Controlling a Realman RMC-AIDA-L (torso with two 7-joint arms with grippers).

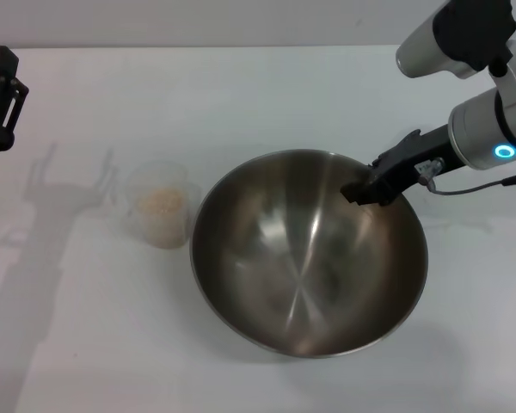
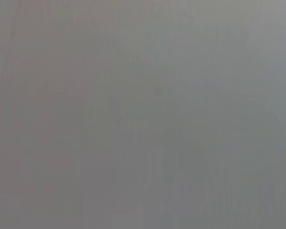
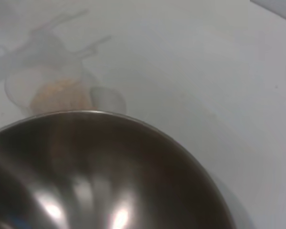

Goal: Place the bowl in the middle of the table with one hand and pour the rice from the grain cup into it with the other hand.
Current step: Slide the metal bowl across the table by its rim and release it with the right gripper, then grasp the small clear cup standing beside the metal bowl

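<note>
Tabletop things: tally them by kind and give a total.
Large round shiny stainless-steel bowl: 1
Small clear plastic grain cup holding pale rice: 1
Black robot hands: 2, left hand, right hand
Total: 4

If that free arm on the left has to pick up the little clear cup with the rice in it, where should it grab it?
Probably around the grain cup wall, pinching from the sides, coming from the cup's left where the left gripper waits. The cup stands upright with rice inside, and the bowl, with the right gripper on its rim, crowds its other side.
</note>
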